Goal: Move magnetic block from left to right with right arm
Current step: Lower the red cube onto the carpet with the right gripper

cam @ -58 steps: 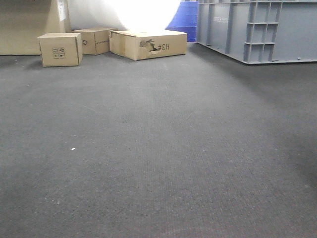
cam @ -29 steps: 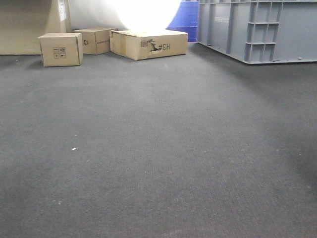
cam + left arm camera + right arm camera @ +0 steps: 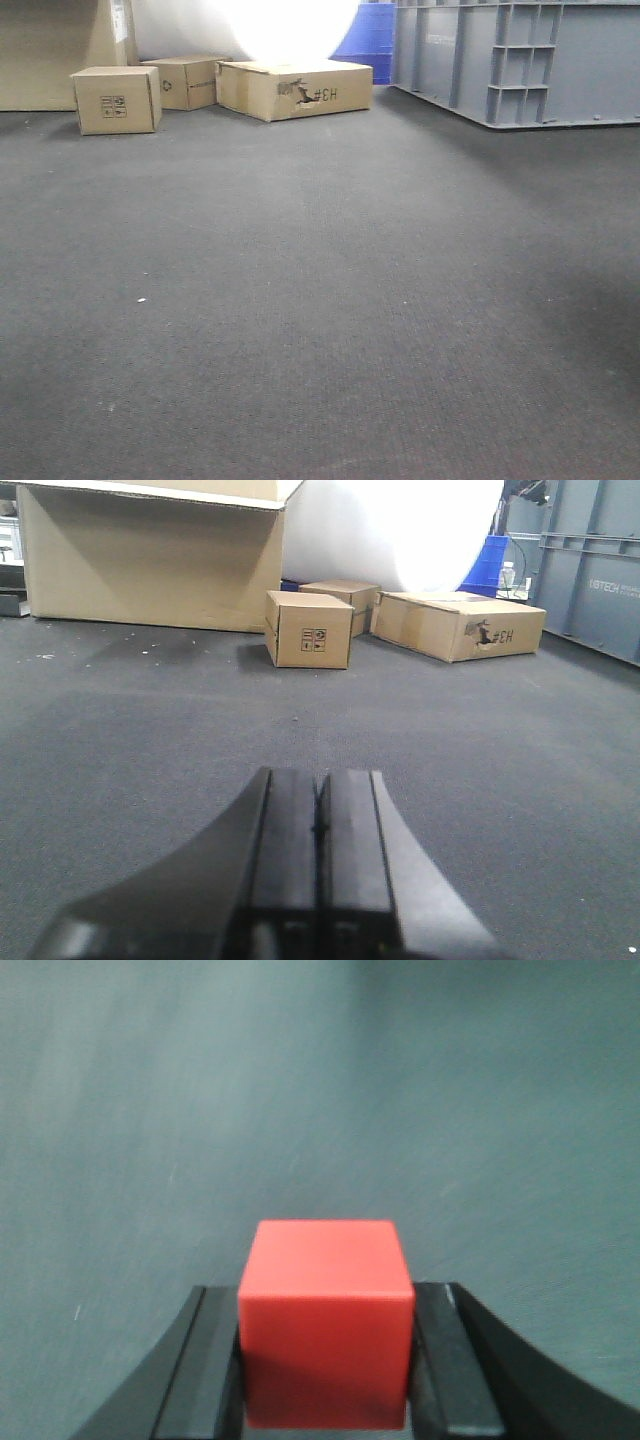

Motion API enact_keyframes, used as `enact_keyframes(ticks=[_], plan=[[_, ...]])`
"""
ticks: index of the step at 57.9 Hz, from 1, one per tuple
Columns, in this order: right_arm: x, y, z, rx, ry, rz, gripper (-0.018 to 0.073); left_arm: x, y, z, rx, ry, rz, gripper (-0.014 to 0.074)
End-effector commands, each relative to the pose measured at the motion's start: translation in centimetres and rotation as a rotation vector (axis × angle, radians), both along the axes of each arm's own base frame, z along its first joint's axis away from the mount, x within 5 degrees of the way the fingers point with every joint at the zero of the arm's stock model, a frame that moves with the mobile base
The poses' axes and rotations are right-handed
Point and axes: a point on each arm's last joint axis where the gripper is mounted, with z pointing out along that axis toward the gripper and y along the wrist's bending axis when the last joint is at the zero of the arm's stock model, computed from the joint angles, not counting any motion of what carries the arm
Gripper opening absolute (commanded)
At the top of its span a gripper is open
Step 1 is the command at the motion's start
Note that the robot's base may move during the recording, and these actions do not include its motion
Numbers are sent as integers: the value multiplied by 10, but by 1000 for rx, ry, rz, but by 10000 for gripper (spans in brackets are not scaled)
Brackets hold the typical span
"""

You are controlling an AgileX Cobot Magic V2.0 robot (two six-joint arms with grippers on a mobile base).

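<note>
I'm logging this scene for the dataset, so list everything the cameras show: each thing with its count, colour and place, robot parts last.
magnetic block: one, bright red, between the right pincer's fingers, over grey floor
small cardboard box: one, brown, far left on the carpet, printed symbols on its front
middle cardboard box: one, brown, behind the small one
flat cardboard box: one, brown, torn front, right of the others
big cardboard box: one, brown, far left in the left wrist view
container: one, grey, ribbed, far right
bin: one, blue, at the back
carpet: dark grey, covering the floor
left pincer: one, black, shut on nothing
right pincer: one, black, shut on the block
</note>
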Motion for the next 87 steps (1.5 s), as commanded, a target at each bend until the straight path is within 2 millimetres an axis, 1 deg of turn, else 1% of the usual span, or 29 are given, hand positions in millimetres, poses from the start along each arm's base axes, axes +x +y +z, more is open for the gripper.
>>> enact_keyframes(ticks=[1, 7, 15, 23, 29, 31, 32, 33, 36, 42, 47, 52, 59, 64, 69, 73, 82, 84, 87], plan=[[24, 16, 10, -16, -29, 70, 251, -1, 1, 6, -10, -85, 3, -126], [47, 43, -5, -15, 75, 152, 255, -1, 1, 6, -10, -85, 3, -126], [72, 83, -24, 64, 225, 166, 276, -1, 1, 6, -10, -85, 3, -126], [91, 121, -40, 58, 357, 171, 286, -1, 1, 6, -10, -85, 3, -126], [104, 150, -48, 24, 455, 165, 286, -1, 1, 6, -10, -85, 3, -126], [109, 159, -47, 18, 474, 165, 286, -1, 1, 6, -10, -85, 3, -126], [111, 164, -52, 8, 502, 160, 286, -1, 1, 6, -10, -85, 3, -126], [114, 168, -50, 10, 507, 157, 286, -1, 1, 6, -10, -85, 3, -126], [121, 180, -53, 0, 552, 142, 286, -1, 1, 6, -10, -85, 3, -126], [136, 201, -63, -19, 633, 103, 286, -1, 1, 6, -10, -85, 3, -126], [146, 216, -67, -46, 685, 91, 284, -1, 1, 6, -10, -85, 3, -126], [151, 227, -72, -81, 743, 86, 284, -1, 1, 6, -10, -85, 3, -126], [157, 242, -71, -88, 769, 98, 284, -1, 1, 6, -10, -85, 3, -126], [160, 249, -73, -74, 778, 97, 284, -1, 1, 6, -10, -85, 3, -126], [160, 251, -72, -54, 781, 91, 298, -1, 1, 6, -10, -85, 3, -126], [160, 251, -71, -52, 780, 90, 352, -1, 1, 6, -10, -85, 3, -126], [159, 251, -69, -49, 776, 91, 545, -1, 1, 6, -10, -85, 3, -126], [159, 250, -67, -45, 771, 92, 576, -1, 1, 6, -10, -85, 3, -126], [159, 250, -64, -38, 762, 95, 598, -1, 1, 6, -10, -85, 3, -126]])
